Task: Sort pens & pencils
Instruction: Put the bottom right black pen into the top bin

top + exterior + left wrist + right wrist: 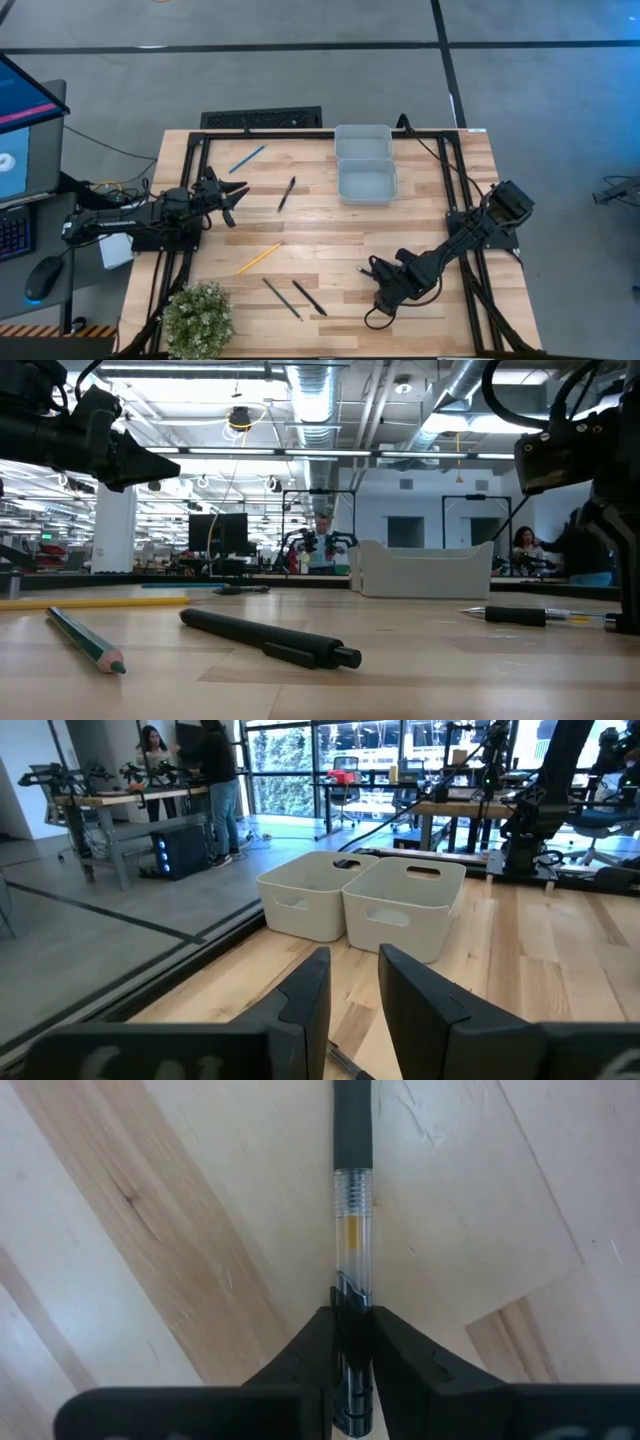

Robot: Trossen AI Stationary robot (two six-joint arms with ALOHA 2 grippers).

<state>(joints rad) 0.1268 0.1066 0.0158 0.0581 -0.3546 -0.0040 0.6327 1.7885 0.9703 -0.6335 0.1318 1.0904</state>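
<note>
My right gripper (374,271) is low over the table's near right part, shut on a pen (352,1200) with a black grip and a clear barrel; the pen also shows in the low view (540,616). My left gripper (355,995) hovers open above the left side (232,195) and touches nothing. A light blue pencil (247,158) and a black pen (286,193) lie flat near it. The yellow pencil (258,258) lies farther toward the near edge. Two dark sticks (296,298) lie near the front edge: a black pen (270,638) and a dark green pencil (85,640). My right gripper pinches the pen between its two fingers at the rear end of the clear barrel (351,1292). The fingers (395,1345) come from the table's right, in line with the pen, which points away from them toward the left. The pen looks to lie flat on the tabletop.
Two pale bins (365,162) stand side by side at the far middle of the table, also seen in the left wrist view (360,900). A potted plant (198,318) sits at the near left corner. A black frame (190,150) runs along the table's edges.
</note>
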